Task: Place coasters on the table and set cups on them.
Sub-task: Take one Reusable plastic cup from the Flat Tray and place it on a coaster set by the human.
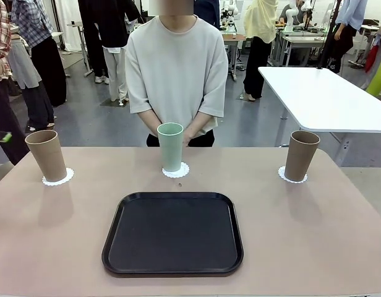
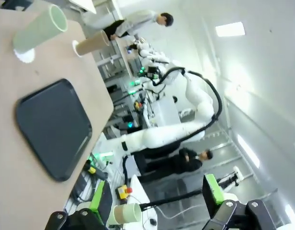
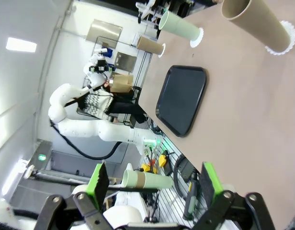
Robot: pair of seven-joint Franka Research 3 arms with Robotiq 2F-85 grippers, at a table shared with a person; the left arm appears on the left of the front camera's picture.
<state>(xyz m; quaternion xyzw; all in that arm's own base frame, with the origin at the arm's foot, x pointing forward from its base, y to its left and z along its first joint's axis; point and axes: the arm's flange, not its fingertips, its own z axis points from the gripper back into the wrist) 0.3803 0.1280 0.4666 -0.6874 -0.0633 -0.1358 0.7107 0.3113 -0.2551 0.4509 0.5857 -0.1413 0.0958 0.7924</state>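
Currently left gripper (image 2: pixel 154 203) jaws spread, empty; right gripper (image 3: pixel 154 184) jaws spread, empty; both clear of table (image 1: pixel 339 235).

Mint cup (image 1: pixel 171 146) at 12 o'clock of black tray (image 1: pixel 172 232), left tan cup (image 1: pixel 46 154) at 10, right tan cup (image 1: pixel 300 155) at 2; each upright on scalloped paper coaster (image 1: pixel 57 179).

Risk: tall tapered tumblers tip if nudged; thin doilies slide on matte tabletop. Tray smooth, rounded-square.

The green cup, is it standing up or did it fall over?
Standing up. The green cup sits straight on its white coaster, open end up, near the table's far edge.
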